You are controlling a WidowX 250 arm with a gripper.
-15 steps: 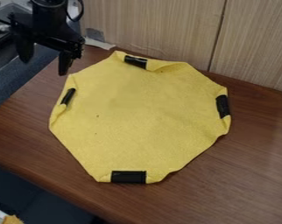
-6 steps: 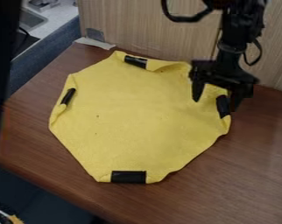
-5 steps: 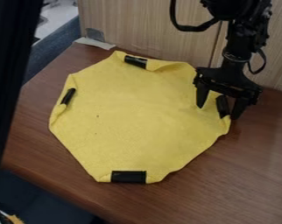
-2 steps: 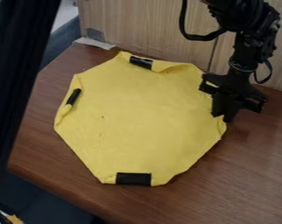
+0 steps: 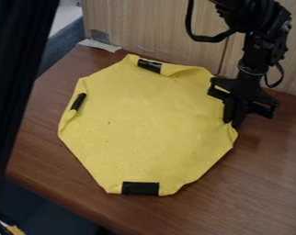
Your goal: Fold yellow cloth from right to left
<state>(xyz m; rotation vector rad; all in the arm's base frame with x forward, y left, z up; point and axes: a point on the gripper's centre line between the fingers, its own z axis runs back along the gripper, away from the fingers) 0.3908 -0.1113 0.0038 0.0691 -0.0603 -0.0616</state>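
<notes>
My gripper (image 5: 235,123) hangs over the right edge of the yellow cloth, its two fingers together on the black-taped part of that edge. The yellow cloth (image 5: 147,124) lies spread out on the brown table, roughly eight-sided, with small folds at its taped edges. Black tape patches show at its top, left and bottom edges. The right-hand patch is hidden behind the fingers or cannot be told from them.
The wooden table (image 5: 267,183) extends around the cloth. A wood-grain panel (image 5: 150,27) stands along the back. A dark upright post (image 5: 18,78) crosses the left side of the view, in front of the table's left edge.
The arm came from the upper left to the cloth's right edge, and its spread fingers have shut there. The cloth has shifted slightly, its left and bottom edges a little rightward.
</notes>
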